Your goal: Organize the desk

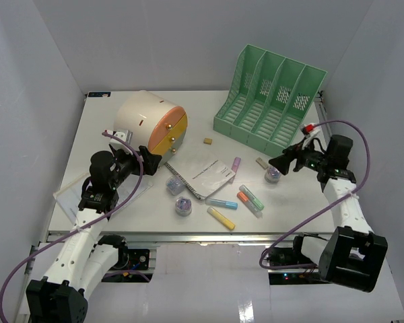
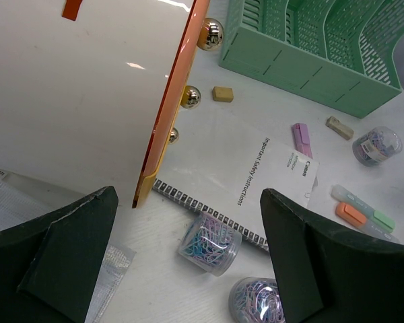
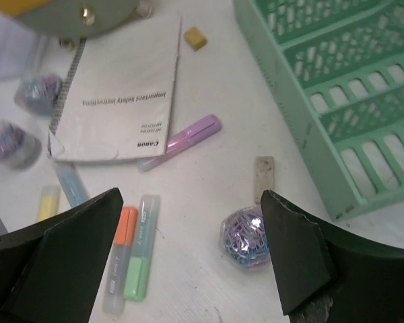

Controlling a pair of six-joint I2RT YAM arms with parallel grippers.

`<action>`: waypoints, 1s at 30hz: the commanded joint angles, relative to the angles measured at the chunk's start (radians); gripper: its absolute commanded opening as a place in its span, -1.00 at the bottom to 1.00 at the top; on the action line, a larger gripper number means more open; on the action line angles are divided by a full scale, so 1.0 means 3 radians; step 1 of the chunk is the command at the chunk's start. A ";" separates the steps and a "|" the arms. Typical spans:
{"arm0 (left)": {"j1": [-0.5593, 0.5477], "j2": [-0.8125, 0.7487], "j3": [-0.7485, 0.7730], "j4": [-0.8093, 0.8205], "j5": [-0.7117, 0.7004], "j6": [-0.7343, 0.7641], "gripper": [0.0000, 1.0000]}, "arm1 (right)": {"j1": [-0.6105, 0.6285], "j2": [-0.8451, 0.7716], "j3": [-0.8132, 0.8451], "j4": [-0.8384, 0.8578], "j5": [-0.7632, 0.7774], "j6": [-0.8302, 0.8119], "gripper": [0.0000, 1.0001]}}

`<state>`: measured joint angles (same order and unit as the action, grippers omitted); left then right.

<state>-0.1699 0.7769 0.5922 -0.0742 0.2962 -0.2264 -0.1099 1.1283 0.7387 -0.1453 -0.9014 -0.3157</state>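
Note:
The desk [image 1: 97,131] is a white tabletop strewn with small items. My left gripper [image 1: 148,161] hangs open beside the cream drawer box [image 1: 151,128]. Between its fingers, in the left wrist view, my left gripper [image 2: 188,202] frames a paper-clip jar [image 2: 210,243] lying on its side by a spiral booklet [image 2: 256,175]. My right gripper [image 1: 276,163] is open over another paper-clip jar [image 1: 273,175]. In the right wrist view my right gripper [image 3: 192,202] holds nothing, and that jar [image 3: 246,237] sits close to the right finger.
A mint-green file rack [image 1: 269,101] stands at the back right. Highlighters lie near the front: purple [image 1: 235,165], blue [image 1: 221,202], yellow [image 1: 221,218], orange [image 1: 244,199]. Two erasers [image 1: 207,141] [image 1: 261,163] and a third jar [image 1: 183,206] lie loose. A clear sleeve [image 1: 74,192] is at the left.

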 commanded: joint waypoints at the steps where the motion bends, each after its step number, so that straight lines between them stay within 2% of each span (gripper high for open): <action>1: 0.0004 -0.0021 0.0061 0.0048 -0.0044 -0.0002 0.96 | 0.1033 0.0313 0.0564 -0.0816 0.0614 -0.0998 0.80; 5: 0.0004 -0.0037 0.0056 0.0043 -0.0124 -0.0002 0.96 | 0.1676 0.0812 0.1128 -0.0855 0.1004 -0.0762 0.81; 6: 0.0004 -0.0046 0.0052 0.0043 -0.0145 -0.0002 0.96 | 0.1766 0.0943 0.1425 -0.0868 0.1099 -0.0669 0.83; 8: 0.0004 -0.0108 0.0044 0.0045 -0.0213 0.0003 0.96 | 0.1914 0.1307 0.1746 -0.0898 0.1121 -0.0352 0.91; 11: -0.0001 -0.0289 0.0003 0.0072 -0.0322 0.0008 0.96 | 0.2073 0.1894 0.2539 -0.0979 0.0981 0.0134 0.97; 13: -0.0001 -0.0365 -0.0036 0.0067 -0.0367 0.0003 0.96 | 0.2152 0.2111 0.2874 -0.0962 0.0902 0.0410 0.87; 19: -0.0001 -0.0768 -0.0070 -0.0198 -0.0618 -0.0001 0.96 | 0.2443 0.2793 0.3886 -0.0808 0.1029 0.1293 0.74; 23: -0.0001 -0.1062 -0.0107 -0.0445 -0.0811 0.0033 0.96 | 0.2538 0.3027 0.4127 -0.0607 0.1040 0.1779 0.61; 30: 0.0000 -0.1180 -0.0124 -0.0469 -0.0932 0.0064 0.96 | 0.2630 0.3117 0.4090 -0.0356 0.1075 0.2042 0.38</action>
<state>-0.1703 0.4307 0.5630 -0.1861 0.0599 -0.2214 0.6743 2.0496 1.9316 -0.3304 -0.5847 0.1949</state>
